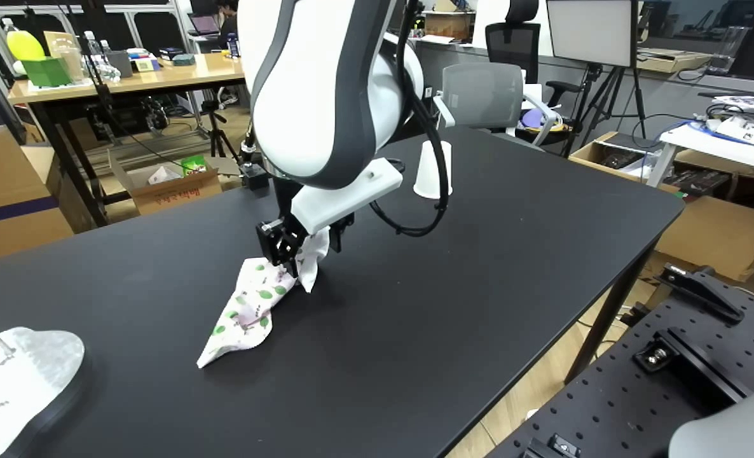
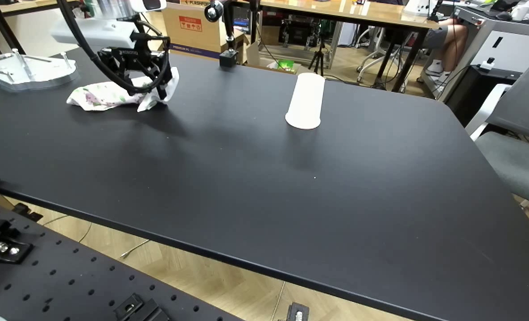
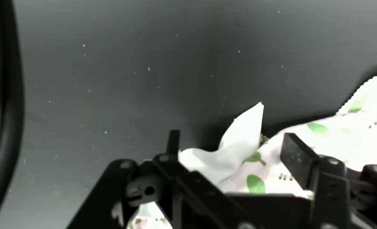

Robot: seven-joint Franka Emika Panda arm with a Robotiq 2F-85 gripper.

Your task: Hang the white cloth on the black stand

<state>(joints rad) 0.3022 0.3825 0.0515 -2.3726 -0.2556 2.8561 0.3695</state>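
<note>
Cloth (image 1: pixel 250 312) is soft fabr., tbl (image 1: pixel 447 286) matt, smooth.

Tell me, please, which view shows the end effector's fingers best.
The wrist view: the end effector shows both fingers close up, apart, with white cloth between. Both exterior views show them smaller; in an exterior view, a cable crosses in front.

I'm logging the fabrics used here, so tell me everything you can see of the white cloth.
The white cloth looks like thin fabric, printed with green leaves and pinkish patches; the wrist view shows a finely toothed edge. It lies in a long crumple on the dark table, one end narrowing to a point. Toward the other end, a plain white fold shows within the open gripper; whether the gripper touches it is unclear.
</note>
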